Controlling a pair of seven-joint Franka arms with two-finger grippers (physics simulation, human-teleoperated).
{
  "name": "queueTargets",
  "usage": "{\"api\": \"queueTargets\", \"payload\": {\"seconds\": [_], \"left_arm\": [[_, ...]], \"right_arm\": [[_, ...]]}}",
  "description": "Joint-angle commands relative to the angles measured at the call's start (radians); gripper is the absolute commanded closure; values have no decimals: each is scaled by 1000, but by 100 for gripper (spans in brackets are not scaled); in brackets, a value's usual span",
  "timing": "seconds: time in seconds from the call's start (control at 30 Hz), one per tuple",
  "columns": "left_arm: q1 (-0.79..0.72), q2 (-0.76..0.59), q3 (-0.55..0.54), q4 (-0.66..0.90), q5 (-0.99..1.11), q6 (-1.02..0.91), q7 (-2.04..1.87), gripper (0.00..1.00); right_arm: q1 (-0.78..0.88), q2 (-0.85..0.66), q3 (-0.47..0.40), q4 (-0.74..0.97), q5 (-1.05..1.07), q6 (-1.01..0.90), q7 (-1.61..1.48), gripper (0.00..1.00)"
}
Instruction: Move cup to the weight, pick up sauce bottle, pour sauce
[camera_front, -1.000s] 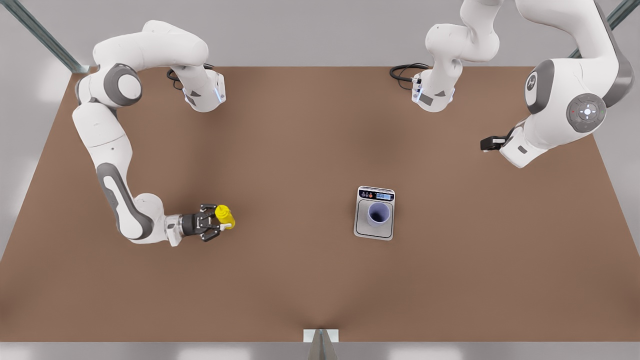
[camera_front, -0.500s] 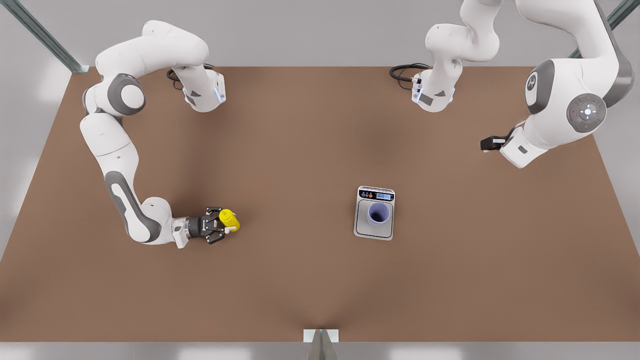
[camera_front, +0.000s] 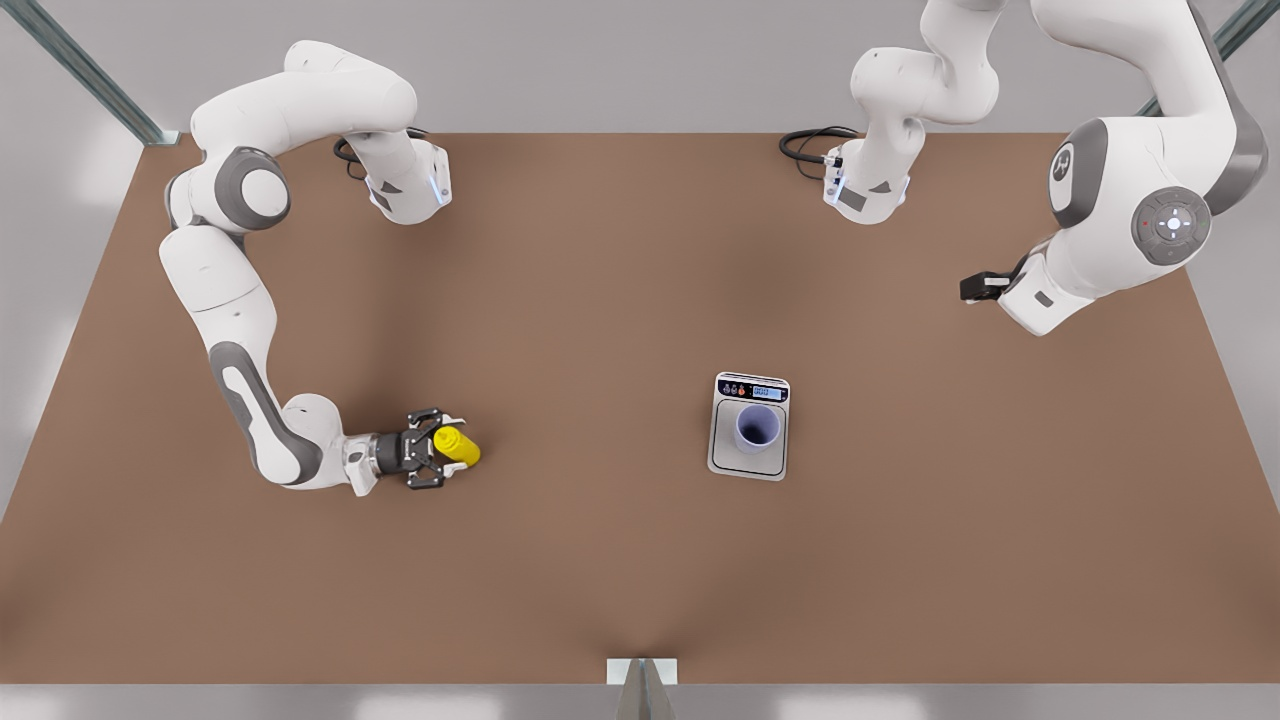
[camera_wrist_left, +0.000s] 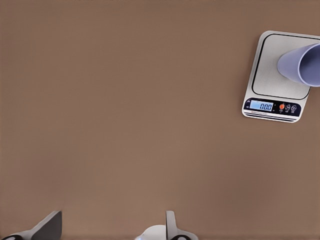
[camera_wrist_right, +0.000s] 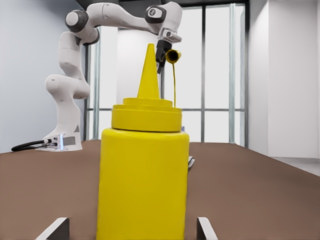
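My right pincer (camera_front: 448, 449) is down low at the front view's left, wide open around the bottle (camera_front: 460, 447). One finger (camera_wrist_right: 56, 228) sits on each side with a gap showing, so nothing is gripped any more. The bottle stands upright on the tabletop (camera_front: 600, 560), nozzle up. I judge this straddle is there so the pincer can let go of the bottle and back away.

The cup (camera_front: 757, 428) already stands on the scale (camera_front: 722, 458), well apart to the right, so that step looks done. My left pincer (camera_front: 978, 288) waits high over the far right, open and empty, looking down at the scale.

Against a second ago, my right arm has stretched out and the pincer has swung. The bottle was held between the fingers then and is now let go, standing between them. Cup and scale have not budged.
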Motion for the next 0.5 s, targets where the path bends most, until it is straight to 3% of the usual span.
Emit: {"api": "queueTargets", "payload": {"seconds": [0.0,0.3,0.47], "left_arm": [[-1,0,0,0,0,0,0,0],[-2,0,0,0,0,-3,0,0],[-2,0,0,0,0,-3,0,0]], "right_arm": [[0,0,0,0,0,0,0,0],[-5,-6,-6,-8,-3,11,2,0],[-93,-54,-8,-74,-67,9,14,0]]}}
